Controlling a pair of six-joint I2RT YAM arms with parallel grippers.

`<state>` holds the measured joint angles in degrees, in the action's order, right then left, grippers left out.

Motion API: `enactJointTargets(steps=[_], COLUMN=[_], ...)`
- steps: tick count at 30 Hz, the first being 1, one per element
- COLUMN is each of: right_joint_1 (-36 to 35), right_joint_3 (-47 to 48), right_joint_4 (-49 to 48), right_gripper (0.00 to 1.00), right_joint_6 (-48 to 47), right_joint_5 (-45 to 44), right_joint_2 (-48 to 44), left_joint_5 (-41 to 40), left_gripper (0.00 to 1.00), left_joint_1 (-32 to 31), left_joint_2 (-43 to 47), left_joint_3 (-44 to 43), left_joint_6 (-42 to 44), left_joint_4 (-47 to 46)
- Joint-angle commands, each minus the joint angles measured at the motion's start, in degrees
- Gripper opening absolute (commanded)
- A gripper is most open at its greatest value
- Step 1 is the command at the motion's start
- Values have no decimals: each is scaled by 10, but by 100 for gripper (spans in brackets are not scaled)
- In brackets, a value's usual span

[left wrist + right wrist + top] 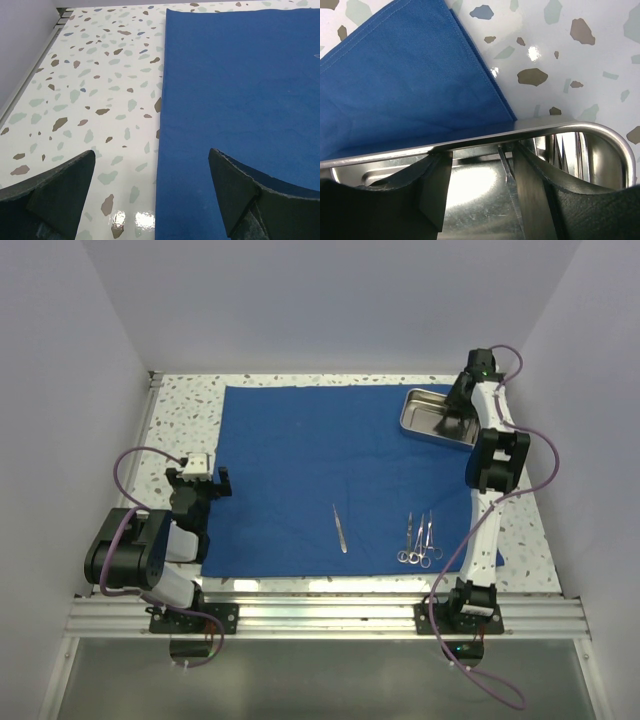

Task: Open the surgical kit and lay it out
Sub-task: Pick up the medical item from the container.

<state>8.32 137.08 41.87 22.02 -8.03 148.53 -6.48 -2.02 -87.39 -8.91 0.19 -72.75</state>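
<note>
The royal-blue cloth point(300, 460) lies spread flat on the table. Thin steel tweezers point(340, 528) and several ring-handled forceps point(419, 540) lie on its near part. The shiny steel tray point(425, 420) sits at the cloth's back right corner. My right gripper point(458, 410) reaches down into the tray point(470, 142), jaws apart, with a thin steel instrument point(509, 170) lying against the inner side of its right finger. My left gripper point(200, 478) is open and empty, low over the cloth's left edge point(240, 90).
The speckled terrazzo tabletop point(100, 90) shows left of the cloth and beyond the tray point(580, 60). White walls close in the table on the left, back and right. A metal rail point(320, 615) runs along the near edge.
</note>
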Motion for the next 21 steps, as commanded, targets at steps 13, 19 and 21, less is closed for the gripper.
enactJointTargets(steps=[13, 19, 21], right_joint_1=[-1, 2, 2], right_joint_3=[-88, -117, -127], right_joint_4=[6, 10, 10], right_gripper=[37, 26, 19], right_joint_6=[-33, -51, -53], right_joint_5=[-25, -45, -46], right_joint_2=[-76, -92, -96], left_joint_5=[-10, -10, -10], left_gripper=[100, 100, 100], left_joint_1=[-3, -3, -3], left_joint_2=[9, 7, 6], left_joint_3=[-8, -8, -8], left_joint_6=[5, 5, 6], left_joint_4=[-49, -51, -52])
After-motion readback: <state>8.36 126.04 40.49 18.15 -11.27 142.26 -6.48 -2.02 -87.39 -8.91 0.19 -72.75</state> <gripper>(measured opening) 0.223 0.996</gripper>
